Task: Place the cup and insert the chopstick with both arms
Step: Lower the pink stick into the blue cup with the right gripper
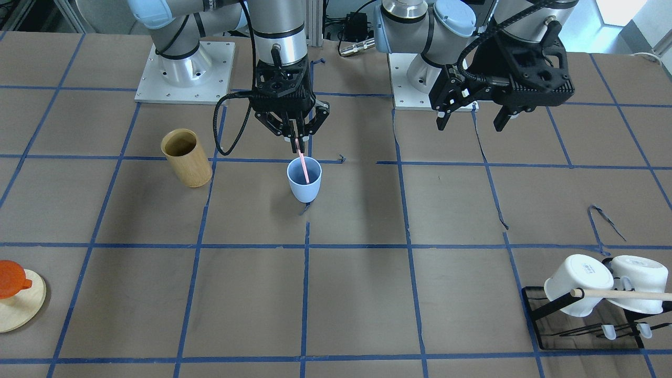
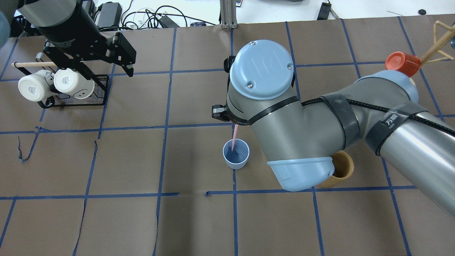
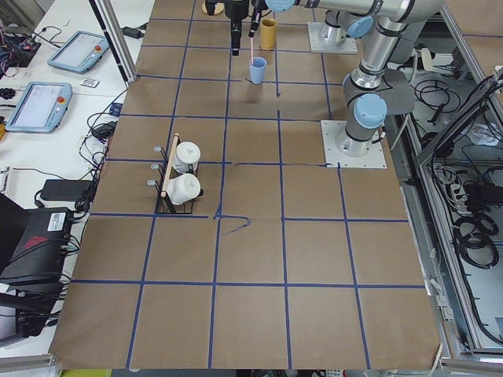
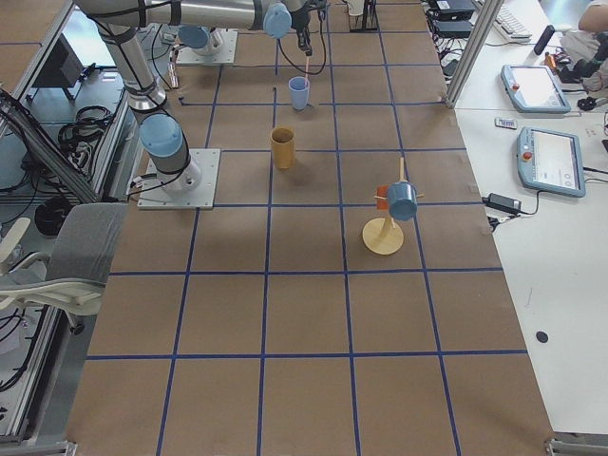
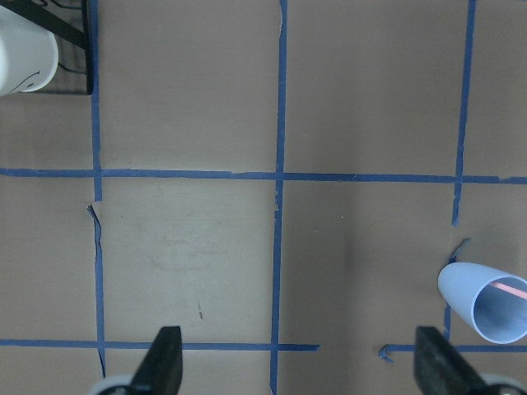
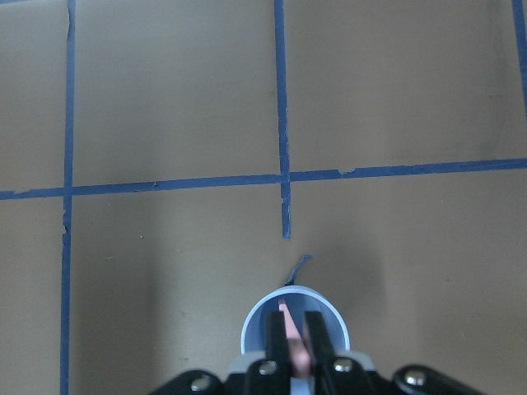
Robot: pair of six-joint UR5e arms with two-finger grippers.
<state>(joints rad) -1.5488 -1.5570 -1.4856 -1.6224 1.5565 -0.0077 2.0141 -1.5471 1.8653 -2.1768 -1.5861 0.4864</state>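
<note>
Front-facing: right gripper [image 1: 295, 137] pinches chopstick [image 1: 302, 160], seemingly in cup [image 1: 304, 192]

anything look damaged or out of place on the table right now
Only the blue tape grid: a strip near the mug rack has peeled up and curled, and other lines are torn. The cup stands upright, with the chopstick in the right gripper leaning into it; nothing spilled.

An embossed "UR" mark is borne by the light blue joint cap [image 2: 262, 69] of the right arm [image 2: 312, 135]. White Chinese characters, not clearly legible, are printed on its black strap [image 2: 392, 124]. Print on a white mug [image 1: 577, 281] cannot be read.
</note>
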